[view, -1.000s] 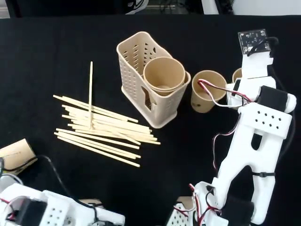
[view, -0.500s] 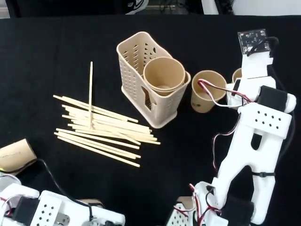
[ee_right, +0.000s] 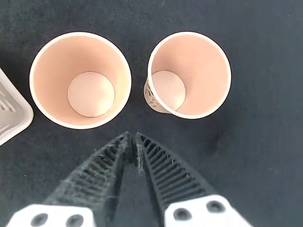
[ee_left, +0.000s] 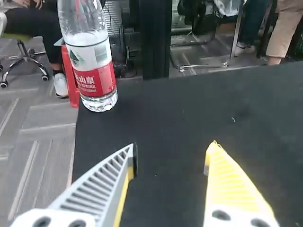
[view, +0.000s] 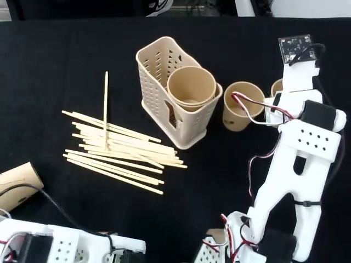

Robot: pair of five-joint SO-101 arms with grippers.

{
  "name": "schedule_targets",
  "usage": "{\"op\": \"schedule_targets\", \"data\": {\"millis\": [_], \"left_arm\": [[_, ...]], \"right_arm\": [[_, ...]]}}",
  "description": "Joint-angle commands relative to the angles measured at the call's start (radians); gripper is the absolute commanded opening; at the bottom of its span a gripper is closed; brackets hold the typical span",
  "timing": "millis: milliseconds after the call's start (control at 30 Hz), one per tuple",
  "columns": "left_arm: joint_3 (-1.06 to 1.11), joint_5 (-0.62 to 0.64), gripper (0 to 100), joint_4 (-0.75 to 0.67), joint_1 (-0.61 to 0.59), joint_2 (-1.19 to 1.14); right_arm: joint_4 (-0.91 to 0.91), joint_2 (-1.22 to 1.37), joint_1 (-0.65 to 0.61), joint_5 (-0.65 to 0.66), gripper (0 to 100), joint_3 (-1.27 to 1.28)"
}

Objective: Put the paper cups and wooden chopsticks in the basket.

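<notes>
L arm shifted slightly; R gripper unmoved, tips together.

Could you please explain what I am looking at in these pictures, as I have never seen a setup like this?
These are two small robot arms, a left arm and a right arm, at a black table. One picture looks down from above; the other two come from a camera on each arm's wrist. On the table lie a pile of wooden chopsticks and a basket with stacked cups inside. Two more paper cups stand upright beside it: a nearer cup and a farther cup. The right claw is shut, holds nothing and points between those two. The left claw is open and empty, facing a water bottle.
</notes>
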State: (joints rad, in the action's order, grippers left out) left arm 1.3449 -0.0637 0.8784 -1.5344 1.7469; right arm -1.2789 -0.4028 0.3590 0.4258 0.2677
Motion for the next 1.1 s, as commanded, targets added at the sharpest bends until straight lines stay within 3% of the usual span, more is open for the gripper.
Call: {"op": "schedule_targets", "data": {"millis": [0,167,400,567,833,1067], "left_arm": [[0.107,0.008,25,-0.216,0.015,-0.129],[0.035,-0.048,25,-0.270,0.028,-0.431],[-0.117,-0.080,25,-0.279,0.220,-0.921],[-0.140,-0.080,25,-0.350,0.343,-1.122],[-0.156,-0.143,25,-0.273,0.374,-1.142],[-0.180,-0.189,25,-0.017,0.397,-0.904]], "right_arm": [[0.017,-0.002,0.015,0.009,1.4,-0.004],[0.017,-0.002,0.015,0.009,1.4,0.004],[0.017,-0.002,0.014,0.011,1.4,0.027],[0.017,-0.004,0.015,0.011,1.4,0.028],[0.017,-0.002,0.009,0.011,1.5,0.027],[0.043,-0.002,0.009,0.009,1.5,0.028]]}}
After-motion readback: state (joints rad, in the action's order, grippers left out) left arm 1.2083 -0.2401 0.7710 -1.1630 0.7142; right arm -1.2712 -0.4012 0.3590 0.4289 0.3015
